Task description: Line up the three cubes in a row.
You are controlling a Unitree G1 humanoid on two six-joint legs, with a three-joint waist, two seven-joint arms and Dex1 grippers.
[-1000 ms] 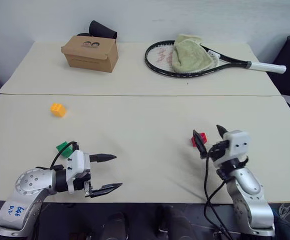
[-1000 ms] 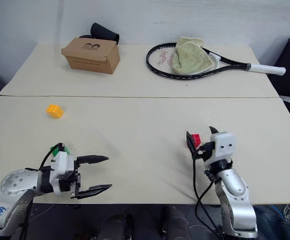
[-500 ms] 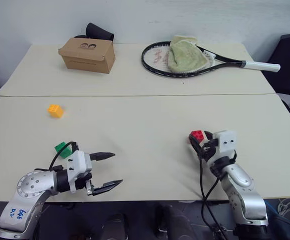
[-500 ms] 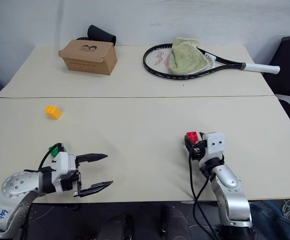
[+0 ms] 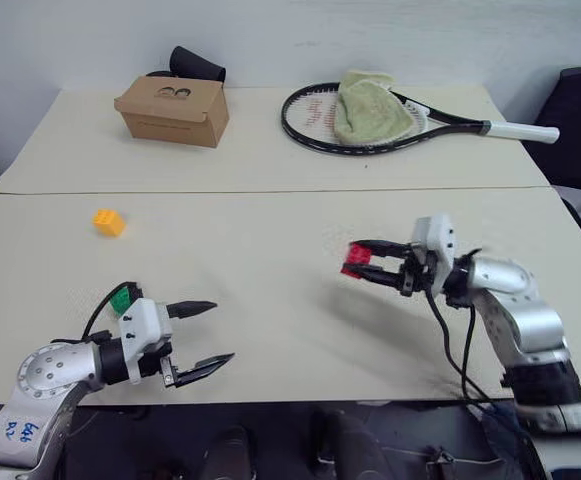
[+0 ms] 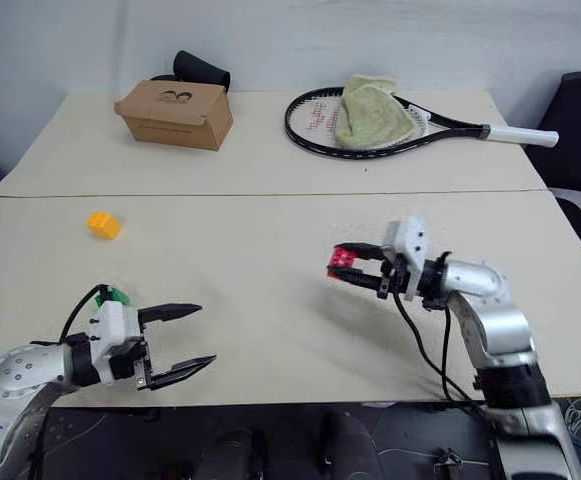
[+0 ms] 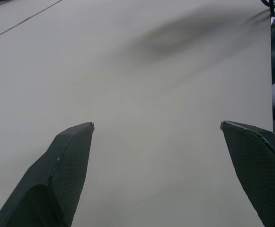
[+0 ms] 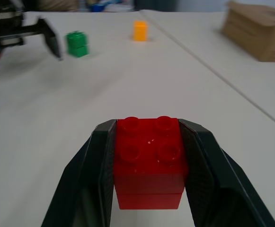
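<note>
Red cube (image 8: 149,161), four studs up, is clamped between the right gripper (image 5: 362,263) fingers and held clear above the table (image 5: 270,230), right of centre. Green cube (image 5: 122,298) is seen on the table just beside the left gripper (image 5: 205,333), whose fingers are spread wide and empty. Yellow-orange cube (image 5: 108,221) is set further back on the left, well apart from both.

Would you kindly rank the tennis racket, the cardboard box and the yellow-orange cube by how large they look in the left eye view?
1. tennis racket, largest
2. cardboard box
3. yellow-orange cube, by far the smallest, though it lies nearer the camera than the other two
</note>
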